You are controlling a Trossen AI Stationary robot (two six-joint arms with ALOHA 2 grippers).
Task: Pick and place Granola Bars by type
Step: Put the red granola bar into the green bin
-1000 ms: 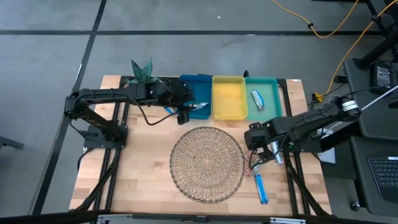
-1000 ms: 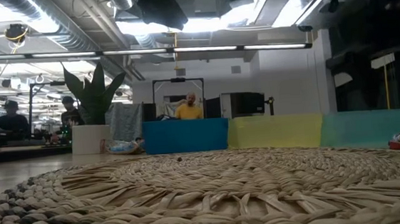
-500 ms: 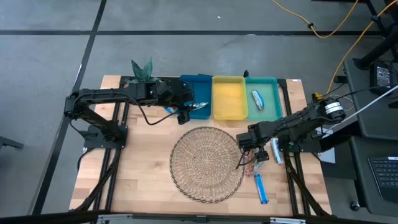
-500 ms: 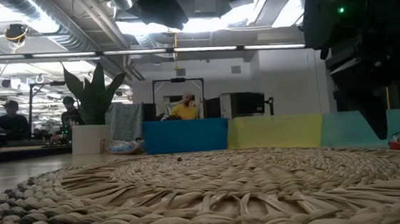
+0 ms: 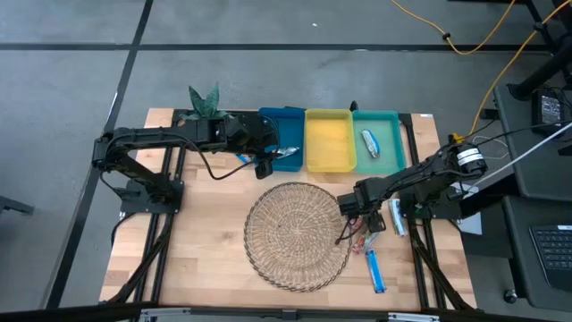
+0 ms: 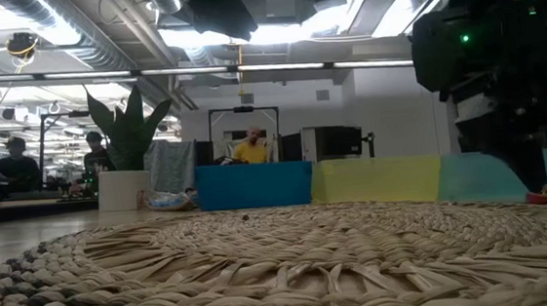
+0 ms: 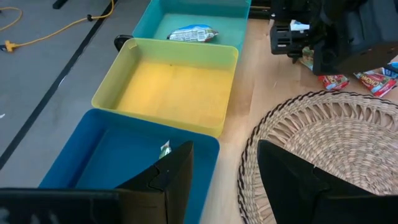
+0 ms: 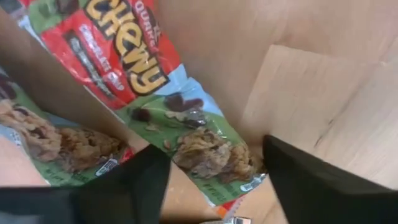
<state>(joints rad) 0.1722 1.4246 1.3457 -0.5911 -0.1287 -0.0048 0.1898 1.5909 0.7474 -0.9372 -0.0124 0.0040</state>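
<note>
Two red-green granola bars (image 5: 362,237) lie flat on the wood just right of the round wicker mat. My right gripper (image 5: 350,228) points down at them, open. In the right wrist view its fingers stand either side of one bar's end (image 8: 211,155), and the other bar (image 8: 37,140) lies beside it. A blue bar (image 5: 376,271) lies nearer the table's front, and a silver-white bar (image 5: 398,218) lies under the right arm. Another bar (image 5: 368,141) rests in the teal tray. My left gripper (image 7: 224,180) hangs open over the blue tray's near corner. My right gripper comes from above, and its two fingers (image 8: 311,180) lie across the end of the red-green bar (image 8: 239,168), one on each side. Whether they touch the wrapper I cannot tell. The bar lies flat on the table.
The blue (image 5: 284,118), yellow (image 5: 328,165) and teal (image 5: 391,121) trays stand in a row at the far edge. The wicker mat (image 5: 297,234) fills the table's middle. A potted plant (image 5: 204,100) stands at the far left. People sit in the room beyond.
My right gripper has come down and moved toward the table's left, tipping to point more steeply downward. It now stands over the red-green bars beside the mat. In the low view it has come into sight at the right.
</note>
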